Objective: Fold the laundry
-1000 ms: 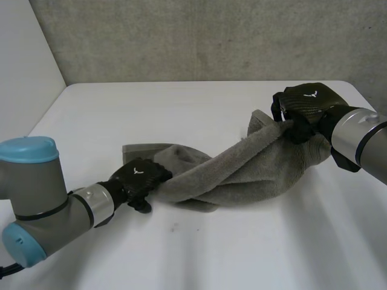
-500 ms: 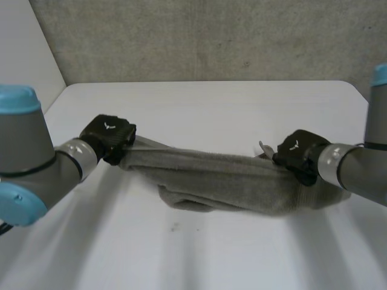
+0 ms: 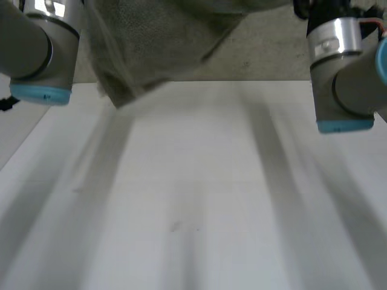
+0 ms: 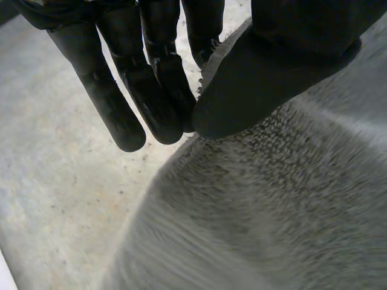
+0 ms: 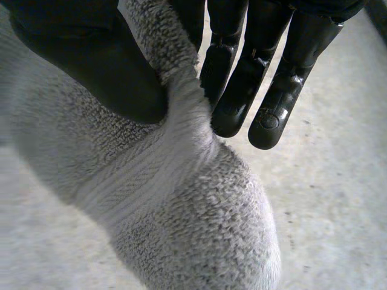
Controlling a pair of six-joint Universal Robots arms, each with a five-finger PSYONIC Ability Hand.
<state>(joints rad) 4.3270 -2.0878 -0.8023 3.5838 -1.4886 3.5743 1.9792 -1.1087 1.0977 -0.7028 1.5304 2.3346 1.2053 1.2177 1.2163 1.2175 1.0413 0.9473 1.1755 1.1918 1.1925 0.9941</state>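
Grey towel (image 3: pixel 157 42) hangs above white table (image 3: pixel 193 211); left hand (image 4: pixel 284 54), right hand (image 5: pixel 91 60) each pinch it.

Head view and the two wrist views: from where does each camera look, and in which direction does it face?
Head view: between and behind the arms, facing down at the white table; the left arm and right arm hold a grey towel above it.
Left wrist view: on the left wrist, facing along the palm; the left hand pinches the towel between thumb and fingers.
Right wrist view: on the right wrist, likewise; the right hand pinches the towel.
Shared: every view shows the towel.
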